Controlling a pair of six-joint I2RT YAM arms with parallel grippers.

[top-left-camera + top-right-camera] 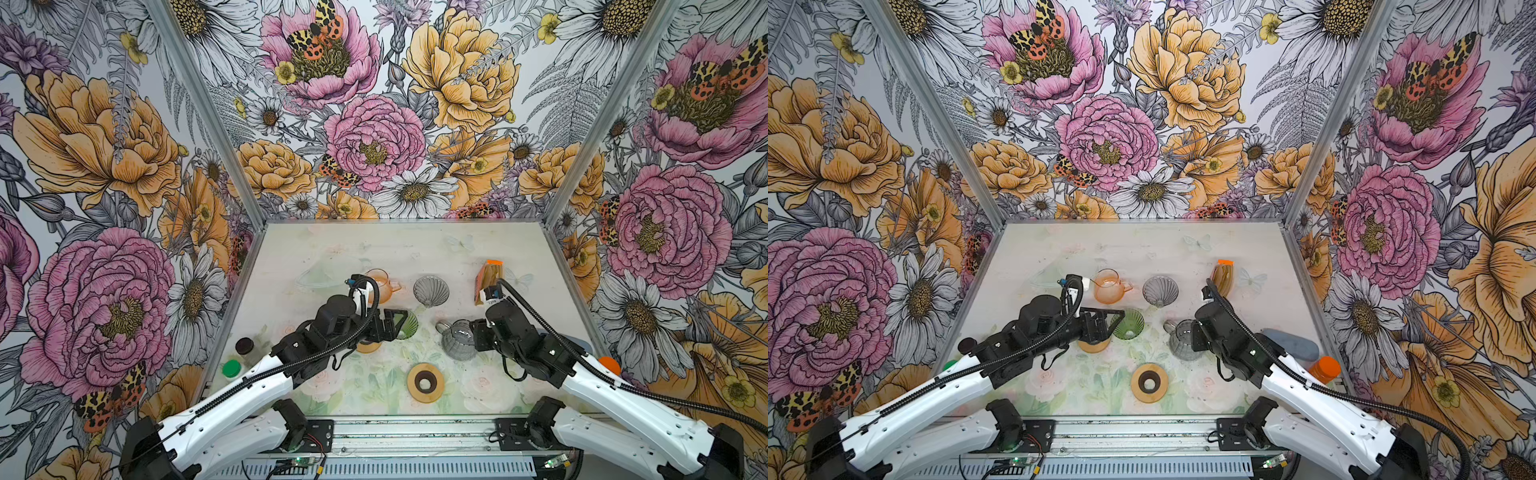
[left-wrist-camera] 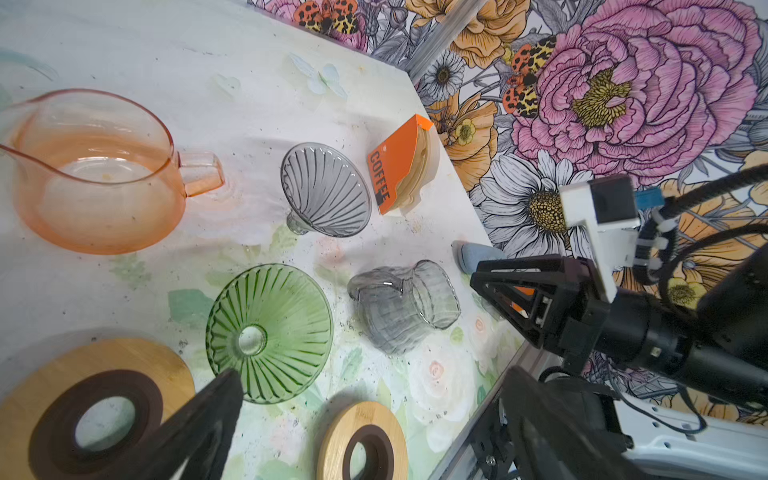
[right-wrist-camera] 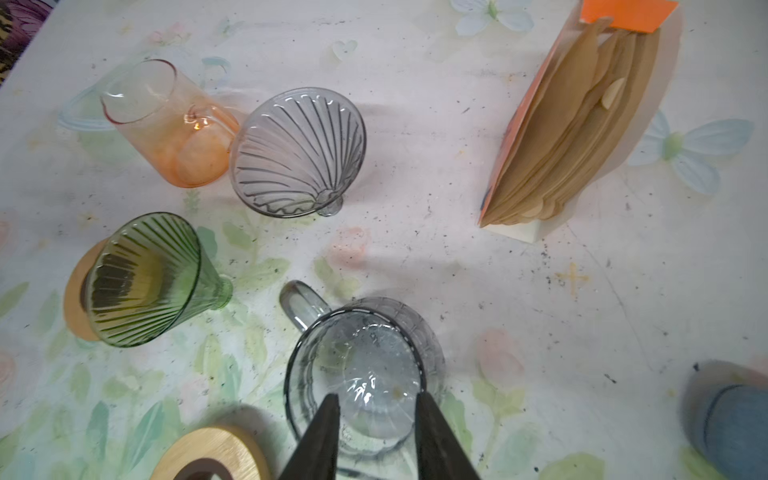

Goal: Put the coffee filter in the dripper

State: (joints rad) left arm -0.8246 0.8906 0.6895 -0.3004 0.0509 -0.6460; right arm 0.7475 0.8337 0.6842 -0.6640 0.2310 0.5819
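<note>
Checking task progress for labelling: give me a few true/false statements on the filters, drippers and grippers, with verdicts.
1. The paper filters sit in their orange pack. True.
2. The green dripper stands upright on its wooden ring. False: it lies tipped on its side against the ring.
3. The left gripper holds a filter. False: it is open and empty, near the green dripper.
4. The grey dripper has no filter in it. True.
5. The right gripper is at the filter pack. False: it is open over the grey glass server, away from the pack.
</note>
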